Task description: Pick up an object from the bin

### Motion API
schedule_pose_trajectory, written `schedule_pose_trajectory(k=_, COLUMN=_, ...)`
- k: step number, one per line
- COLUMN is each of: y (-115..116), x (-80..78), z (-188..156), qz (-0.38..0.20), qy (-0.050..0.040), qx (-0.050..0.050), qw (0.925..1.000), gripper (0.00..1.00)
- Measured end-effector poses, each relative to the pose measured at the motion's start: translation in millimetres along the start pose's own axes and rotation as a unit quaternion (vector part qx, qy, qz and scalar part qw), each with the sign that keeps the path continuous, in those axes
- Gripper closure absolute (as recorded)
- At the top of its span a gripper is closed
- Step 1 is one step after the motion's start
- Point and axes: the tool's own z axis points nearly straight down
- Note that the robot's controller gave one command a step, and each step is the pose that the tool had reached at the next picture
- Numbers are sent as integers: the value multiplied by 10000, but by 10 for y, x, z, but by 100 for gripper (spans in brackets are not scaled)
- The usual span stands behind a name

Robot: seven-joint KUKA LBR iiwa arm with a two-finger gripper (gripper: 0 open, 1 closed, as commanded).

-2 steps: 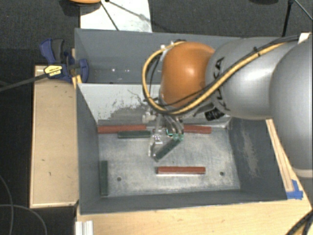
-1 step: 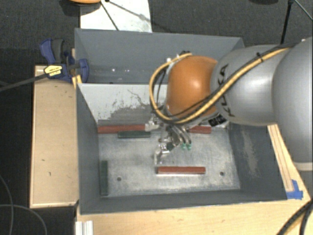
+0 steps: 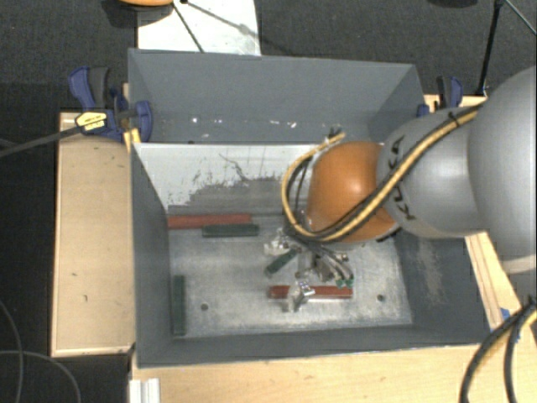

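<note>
My gripper is low in the middle of the bin, its metal fingers down on the floor. A flat reddish-brown stick lies under and between the fingertips, running left to right. A short dark green stick lies tilted just to the gripper's upper left, close to its body. The orange cover above hides most of the gripper.
A long reddish-brown stick lies along the bin's back wall with a dark green stick just in front of it. Another dark green stick lies upright in view by the left wall. The arm covers the bin's right side.
</note>
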Motion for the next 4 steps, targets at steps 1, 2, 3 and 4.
schedule_pose_trajectory(k=1, y=-74, x=-81, z=-64, qz=-122, qy=-23, qx=-8, qw=9999, gripper=0)
schedule_pose_trajectory(k=2, y=-358, x=-278, z=-28, qz=-1534, qy=-16, qx=-8, qw=9882, gripper=100)
schedule_pose_trajectory(k=3, y=-358, x=-278, z=-28, qz=-1523, qy=-15, qx=-9, qw=9883, gripper=100)
schedule_pose_trajectory(k=4, y=-358, x=-274, z=-34, qz=-1525, qy=-14, qx=-10, qw=9883, gripper=100)
